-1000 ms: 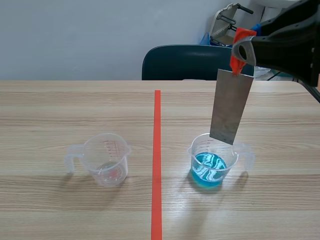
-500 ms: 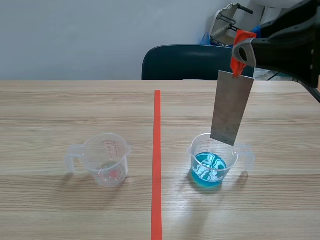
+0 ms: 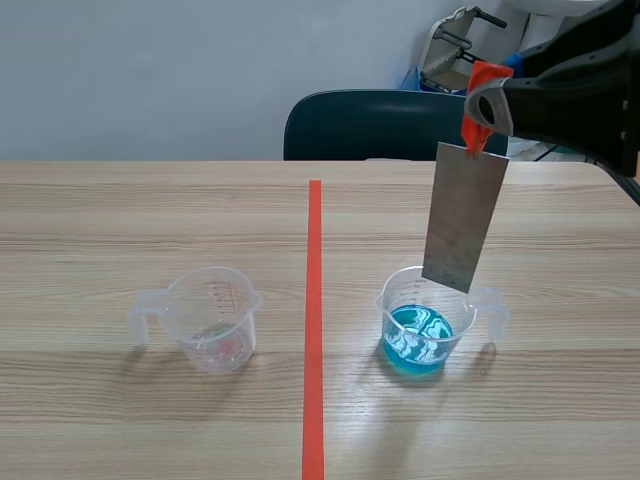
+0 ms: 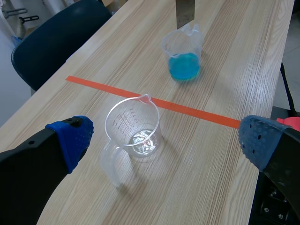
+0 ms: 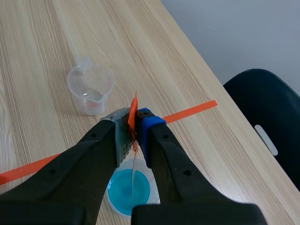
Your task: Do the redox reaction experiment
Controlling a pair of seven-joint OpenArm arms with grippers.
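**Metal plate hangs over blue cup**

The left gripper [image 4: 165,143] has its fingers spread wide, with a clear cup [image 3: 212,318] ahead of it. Past the tape line [image 3: 314,320], the right gripper [image 3: 480,105] is clamped on a metal plate [image 3: 463,215], which hangs over the cup of blue liquid [image 3: 425,322].

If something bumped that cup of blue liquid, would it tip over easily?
Probably light: the cup looks like thin clear plastic. The blue liquid fills only its bottom, so it likely slides rather than tips, though it may slosh.
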